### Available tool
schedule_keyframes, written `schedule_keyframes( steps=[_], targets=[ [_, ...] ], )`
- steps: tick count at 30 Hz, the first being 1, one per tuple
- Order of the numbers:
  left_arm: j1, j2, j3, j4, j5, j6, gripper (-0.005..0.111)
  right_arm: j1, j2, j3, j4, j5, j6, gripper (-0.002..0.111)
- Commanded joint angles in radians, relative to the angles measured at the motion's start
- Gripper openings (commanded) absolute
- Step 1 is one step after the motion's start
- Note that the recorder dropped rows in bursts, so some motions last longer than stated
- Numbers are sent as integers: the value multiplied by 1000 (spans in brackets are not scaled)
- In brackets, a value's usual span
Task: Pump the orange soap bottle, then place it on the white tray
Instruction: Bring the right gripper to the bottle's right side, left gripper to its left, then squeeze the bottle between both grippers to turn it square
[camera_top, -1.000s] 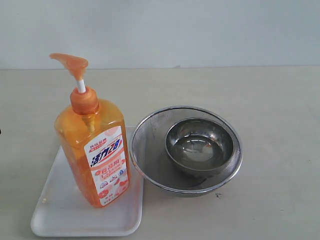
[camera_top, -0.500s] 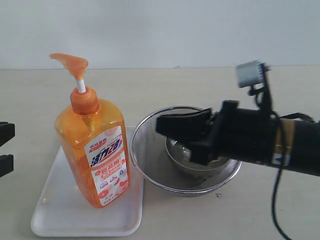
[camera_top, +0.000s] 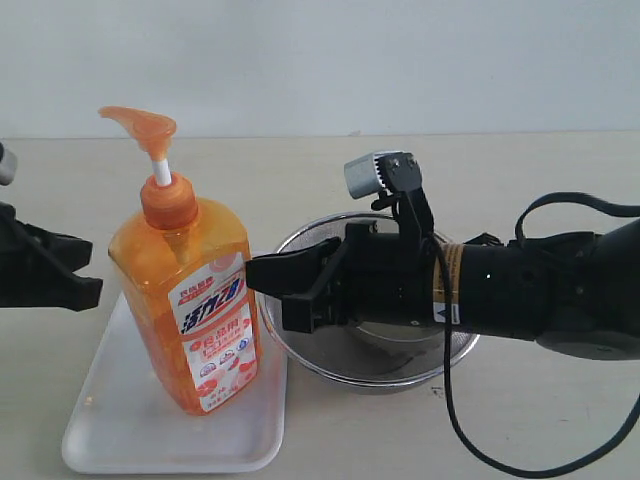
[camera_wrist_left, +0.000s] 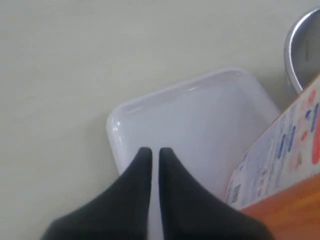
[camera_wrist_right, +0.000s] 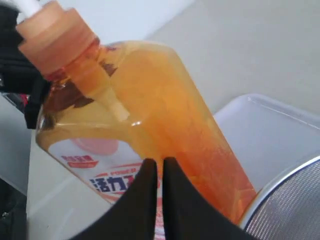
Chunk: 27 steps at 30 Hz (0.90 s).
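Exterior view: left gripper and right gripper, jaws closed and empty, just arrived flanking the orange soap bottle on the white tray; pumping seems next.

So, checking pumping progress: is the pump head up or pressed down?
Up: the white stem shows fully below the pump head.

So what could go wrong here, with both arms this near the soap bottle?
1. The right end effector has its shut tips right beside the tall orange soap bottle; a sideways nudge could tip it over on the white tray.
2. The pump head sits high and juts to one side, so an off-centre press might tilt the bottle.
3. The right arm hangs over the steel strainer and could knock it.
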Motion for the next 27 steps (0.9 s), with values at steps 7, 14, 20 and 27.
schedule_keyframes(
  steps=[7,14,20,27],
  targets=[
    [-1,110,-40,-8,-62,22,5,4,7,-39,49,33,-69,0],
    [-1,110,-40,-26,-149,22,5,36,9,-85,49,67,-66,0],
    [-1,110,-22,-26,-150,22,5,39,61,-117,52,83,-68,0],
    [-1,65,3,-26,-108,-21,5,39,129,-123,60,31,-105,0]
  ],
)
